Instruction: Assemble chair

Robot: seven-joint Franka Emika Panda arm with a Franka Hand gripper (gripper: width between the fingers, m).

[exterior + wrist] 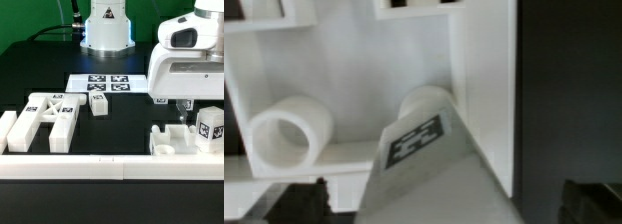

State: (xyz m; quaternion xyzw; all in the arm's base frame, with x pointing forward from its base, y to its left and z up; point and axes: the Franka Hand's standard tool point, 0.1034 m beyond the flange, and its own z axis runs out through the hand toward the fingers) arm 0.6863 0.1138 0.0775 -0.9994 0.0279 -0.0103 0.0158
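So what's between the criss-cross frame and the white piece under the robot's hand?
In the exterior view, one small tagged block beside the frame; then bare table up to the piece.

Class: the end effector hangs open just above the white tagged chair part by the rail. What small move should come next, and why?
Probably closing the fingers on the part. The end effector is open, fingers wide of the tagged chair part and gripping nothing; that part rests by the border rail, while the X-braced frame waits at the exterior view's left.
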